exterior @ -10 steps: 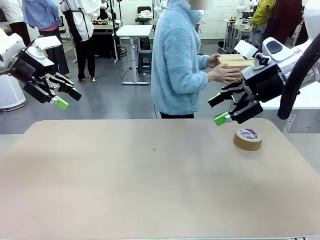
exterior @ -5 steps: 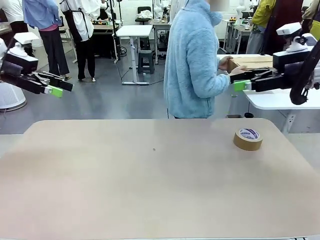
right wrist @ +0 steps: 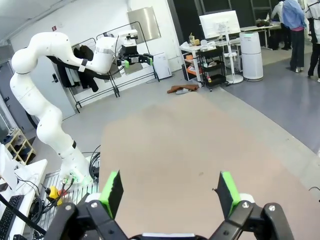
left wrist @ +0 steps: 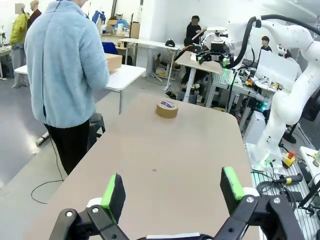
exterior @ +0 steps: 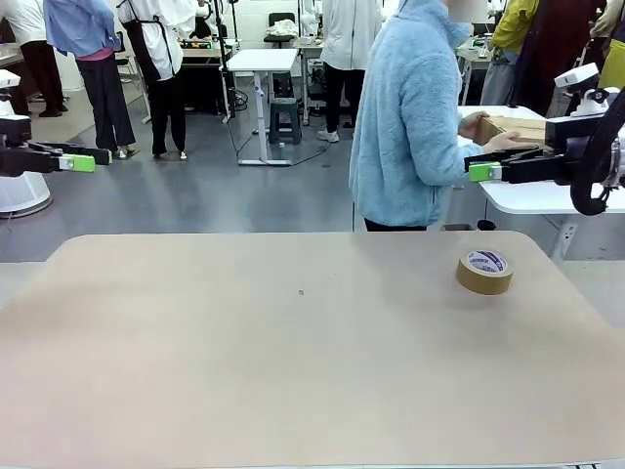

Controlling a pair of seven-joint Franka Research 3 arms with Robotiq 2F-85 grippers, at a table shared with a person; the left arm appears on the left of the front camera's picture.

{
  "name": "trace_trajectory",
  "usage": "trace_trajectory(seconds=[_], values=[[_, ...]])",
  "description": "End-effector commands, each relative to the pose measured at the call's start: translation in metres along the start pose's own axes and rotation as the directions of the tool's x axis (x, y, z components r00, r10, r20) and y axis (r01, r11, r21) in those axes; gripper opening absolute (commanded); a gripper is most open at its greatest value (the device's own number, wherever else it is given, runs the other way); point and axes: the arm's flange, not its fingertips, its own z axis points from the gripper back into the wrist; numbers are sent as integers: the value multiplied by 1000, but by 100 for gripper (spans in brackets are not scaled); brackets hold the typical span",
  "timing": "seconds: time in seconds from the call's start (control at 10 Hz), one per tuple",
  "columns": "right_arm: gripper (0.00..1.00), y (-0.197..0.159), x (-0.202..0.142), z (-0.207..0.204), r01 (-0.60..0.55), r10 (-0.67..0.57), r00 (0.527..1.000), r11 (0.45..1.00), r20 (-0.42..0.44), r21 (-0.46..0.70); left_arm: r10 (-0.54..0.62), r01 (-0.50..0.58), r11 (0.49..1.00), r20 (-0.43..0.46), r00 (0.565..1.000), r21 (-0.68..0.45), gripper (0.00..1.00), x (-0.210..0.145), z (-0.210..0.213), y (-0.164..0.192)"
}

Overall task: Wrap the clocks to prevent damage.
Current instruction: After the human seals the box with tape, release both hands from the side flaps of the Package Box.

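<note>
Left hand: held high at the left edge of the front view, well above the desk, fingers pointing level toward the middle; its own wrist view shows the two green pads wide apart with nothing between them, so it is released.
Right hand: raised at the right side of the front view, level, pointing toward the person; in its wrist view the green pads stand well apart and bare, released as well.
Desk: broad beige top with rounded far corners.
Tape roll: brown, lying flat on the desk near the far right corner (printed label on its upper face); the left wrist view shows it at the desk's far end.
Person: in a light blue fleece, standing at the far side of the desk, turned toward a white side table to the right.
Cardboard box: brown, over that side table, held in the person's hands.
Clocks: no wrapped bundle can be made out; whether it sits inside the box cannot be told.
</note>
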Motion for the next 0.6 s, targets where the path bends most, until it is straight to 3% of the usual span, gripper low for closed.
trace_trajectory(seconds=[0.0,0.1,0.5], values=[[100,-3,2,-3,18,-17,1000,997,14,-69,-31,30,999,-25,999,-27,100,2,-5,-10],[100,0,0,0,0,0,1000,1000,0,0,0,0,1000,0,1000,0,100,0,0,0],[100,0,0,0,0,0,1000,1000,0,0,0,0,1000,0,1000,0,100,0,0,0]])
